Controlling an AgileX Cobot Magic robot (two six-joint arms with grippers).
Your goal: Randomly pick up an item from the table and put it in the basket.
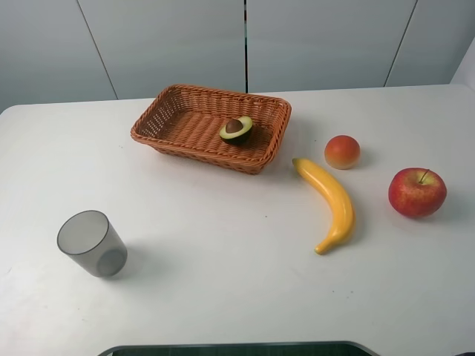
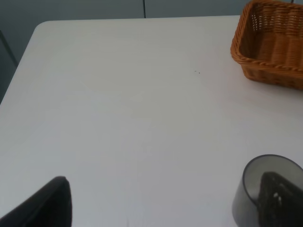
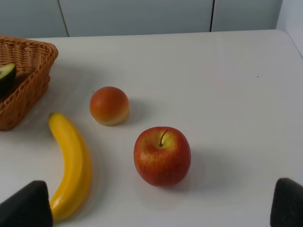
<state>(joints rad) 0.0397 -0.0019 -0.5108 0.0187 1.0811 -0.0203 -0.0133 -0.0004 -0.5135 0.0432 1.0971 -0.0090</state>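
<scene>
The halved avocado (image 1: 236, 129) sits cut-face up inside the basket (image 1: 175, 97), upper centre of the overhead view. It looks light, firm and smooth-skinned, best pinched across its flanks. Both grippers (image 2: 161, 201) (image 3: 161, 208) are spread wide, empty.

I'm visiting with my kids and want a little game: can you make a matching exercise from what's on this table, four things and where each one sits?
Things:
1. halved avocado
2. grey cup
3. banana
4. red apple

Places:
A. far right of the table, past the other fruit
B. inside the wicker basket
C. alone on the left side of the table
D. between the basket and the apple, near the small orange-red fruit

Pairs: 1-B, 2-C, 3-D, 4-A
</scene>
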